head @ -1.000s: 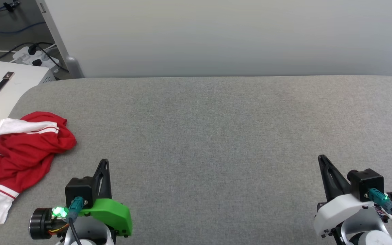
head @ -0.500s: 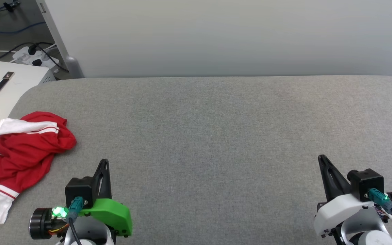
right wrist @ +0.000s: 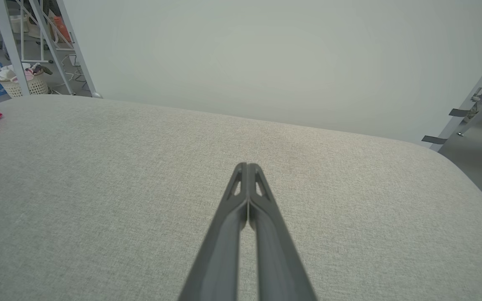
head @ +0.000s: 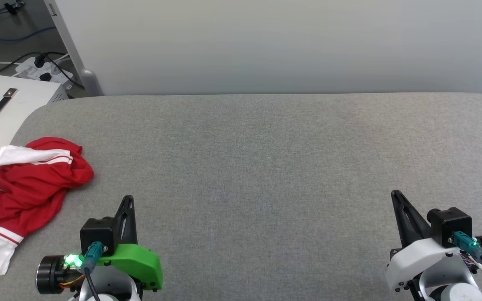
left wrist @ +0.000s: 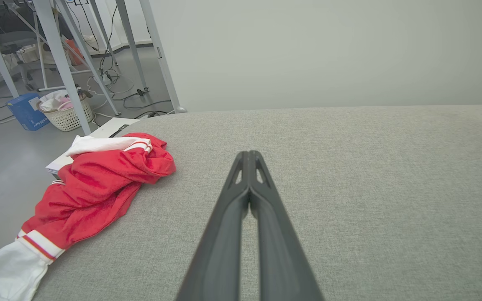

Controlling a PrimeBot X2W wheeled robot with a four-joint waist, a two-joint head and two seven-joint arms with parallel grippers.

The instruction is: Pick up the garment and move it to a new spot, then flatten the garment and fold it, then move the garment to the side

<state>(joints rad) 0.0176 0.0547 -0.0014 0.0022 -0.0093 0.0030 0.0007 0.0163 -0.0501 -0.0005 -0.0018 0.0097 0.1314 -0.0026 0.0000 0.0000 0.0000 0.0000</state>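
Head view: finds red garment (head: 27, 184) crumpled at L edge of grey fabric tabletop (head: 266, 167), w/ one white sleeve on top at far end and another spilling over near-L edge. Overlaps white case (head: 27, 100) w/ black strap handle, just off the tabletop. Places L gripper (head: 128, 200) low-left, near garment but apart from it, and R gripper (head: 396, 195) low-right, well apart from it. Hovering over bare fabric, holding nothing. Can't judge finger gap from this side-on angle.

L wrist view: settles it for L, w/ fingers (left wrist: 224, 234) pressed together at tips, clenched on nothing, pointing across tabletop, garment off to their left. Adds red/white striped trim at sleeve cuff. Also floor stuff beyond: white laundry basket (left wrist: 67, 115), blue box (left wrist: 25, 110), metal desk legs (left wrist: 57, 62), cables (left wrist: 111, 79).

R wrist view: same for R, tips pressed tight, empty. Catches a red scrap of garment at far-L frame edge. Adds tabletop's rounded R corner and grey metal frame (right wrist: 475, 100) beyond. Plain pale wall panel (right wrist: 266, 54) behind tabletop in all three.
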